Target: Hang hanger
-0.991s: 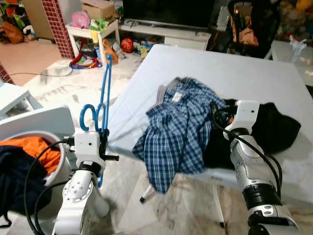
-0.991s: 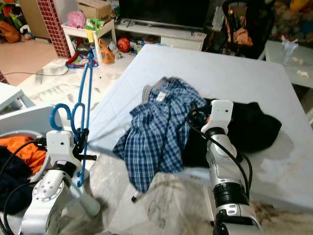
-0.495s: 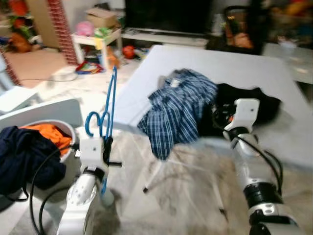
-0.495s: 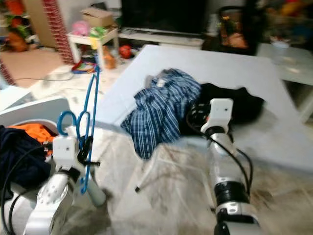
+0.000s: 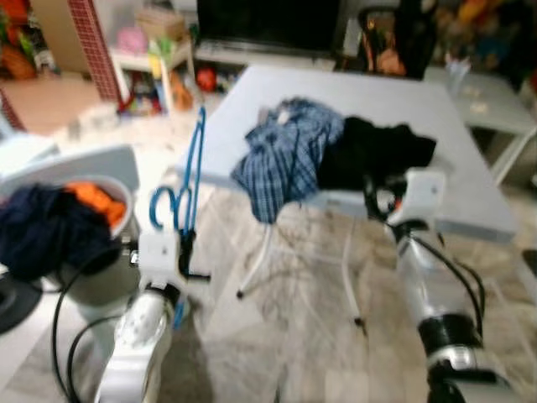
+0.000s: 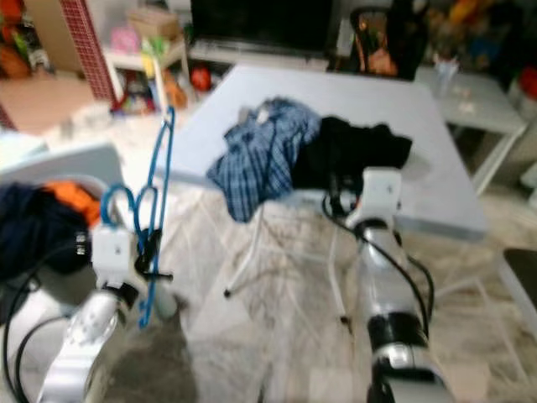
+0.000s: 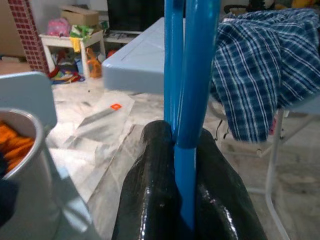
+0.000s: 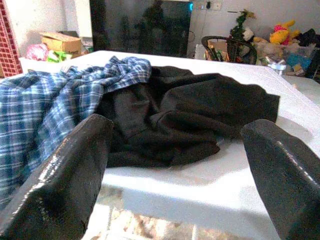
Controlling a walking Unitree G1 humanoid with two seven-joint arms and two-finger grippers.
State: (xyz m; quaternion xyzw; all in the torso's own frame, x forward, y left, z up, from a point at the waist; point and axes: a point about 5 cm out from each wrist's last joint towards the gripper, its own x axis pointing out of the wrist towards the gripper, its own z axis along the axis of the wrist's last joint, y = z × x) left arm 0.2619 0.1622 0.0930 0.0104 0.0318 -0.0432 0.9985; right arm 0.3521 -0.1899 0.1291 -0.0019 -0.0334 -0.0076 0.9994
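A blue plastic hanger [image 5: 192, 172] stands upright at my left, its hook [image 5: 162, 206] curling beside the wrist. My left gripper [image 7: 185, 167] is shut on the hanger's [image 7: 193, 75] lower bar, both black fingers pressed against it. My right gripper [image 8: 177, 127] is open with nothing between its fingers, held level with the near edge of the white table [image 5: 470, 206]. On that table lie a blue plaid shirt [image 5: 285, 155], hanging over the front edge, and a black garment [image 5: 373, 151] beside it.
A laundry basket [image 5: 124, 200] with dark blue and orange clothes stands at my left. Behind the table are a TV stand [image 5: 252, 54], a shelf with toys [image 5: 151, 59] and a dark chair [image 5: 394, 42]. A second white table [image 5: 495, 113] is at the right. Marbled floor lies between me and the table.
The whole view has pulled back from the table, so the camera moved and the picture is blurred. The left gripper still holds the hanger; the right gripper stays open.
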